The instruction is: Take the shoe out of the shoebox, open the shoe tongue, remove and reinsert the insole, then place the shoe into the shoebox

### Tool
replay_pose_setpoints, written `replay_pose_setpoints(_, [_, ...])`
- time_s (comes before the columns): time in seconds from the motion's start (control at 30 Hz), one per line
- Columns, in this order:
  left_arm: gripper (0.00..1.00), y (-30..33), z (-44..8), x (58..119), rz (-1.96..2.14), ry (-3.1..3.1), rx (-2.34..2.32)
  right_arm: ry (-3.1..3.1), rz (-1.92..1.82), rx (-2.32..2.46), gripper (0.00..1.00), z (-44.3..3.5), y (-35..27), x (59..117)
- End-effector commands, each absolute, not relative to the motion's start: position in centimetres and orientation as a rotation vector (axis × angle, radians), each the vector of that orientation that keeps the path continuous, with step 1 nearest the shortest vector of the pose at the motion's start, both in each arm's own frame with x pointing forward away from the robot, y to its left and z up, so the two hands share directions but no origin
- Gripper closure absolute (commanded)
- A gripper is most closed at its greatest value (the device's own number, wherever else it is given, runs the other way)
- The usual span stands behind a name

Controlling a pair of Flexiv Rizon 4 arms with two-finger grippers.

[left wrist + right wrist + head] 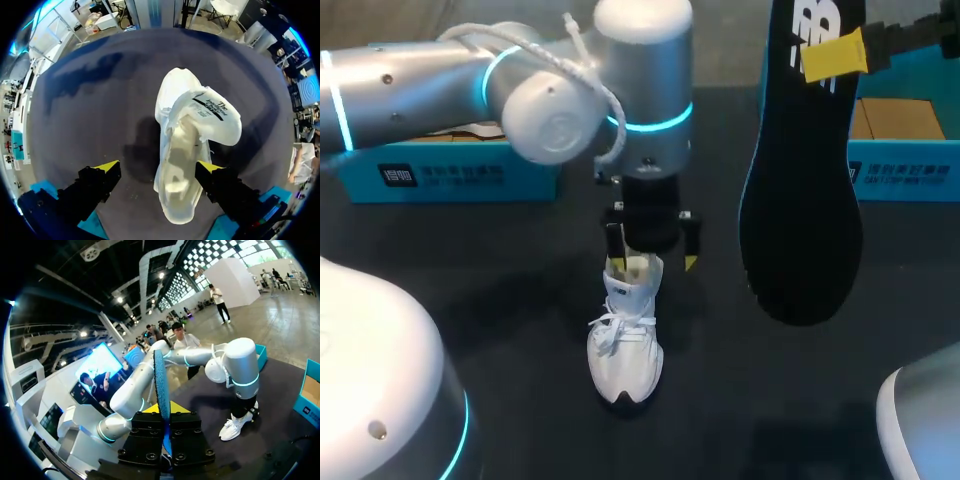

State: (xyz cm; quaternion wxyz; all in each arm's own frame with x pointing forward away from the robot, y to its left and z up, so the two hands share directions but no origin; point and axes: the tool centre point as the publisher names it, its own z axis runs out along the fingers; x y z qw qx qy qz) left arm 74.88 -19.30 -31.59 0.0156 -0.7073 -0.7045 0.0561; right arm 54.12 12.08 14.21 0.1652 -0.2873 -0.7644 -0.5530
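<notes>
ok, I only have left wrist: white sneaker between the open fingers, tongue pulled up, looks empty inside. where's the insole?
Observer: Out of the shoe. The right end effector is shut on the black insole and holds it in the air.
Operator: Over the sneaker?
Observer: No. In the head view the white sneaker stands on the table under the left end effector; the insole hangs apart from it, on my right side.
Operator: Shoebox?
Observer: An open teal shoebox sits at the table's back right, and a second teal box piece at the back left.
</notes>
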Motion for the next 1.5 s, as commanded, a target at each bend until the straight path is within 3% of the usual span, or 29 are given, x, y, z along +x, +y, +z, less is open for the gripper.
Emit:
replay_pose_setpoints(0.03, [0.00,-18.0,-30.1,75.2,0.325,-2.251,-2.215,-2.181,-1.567,-0.820,1.00,14.5,12.2,54.3])
replay_pose_setpoints(0.73, [0.00,-14.4,-22.0,76.7,1.312,-2.478,-2.192,-2.181,-1.567,-0.820,1.00,14.5,12.2,54.3])
replay_pose_setpoints(1.5, [0.00,-14.5,-19.8,77.4,1.925,-2.355,-2.273,-2.181,-1.567,-0.820,1.00,14.5,12.2,54.3])
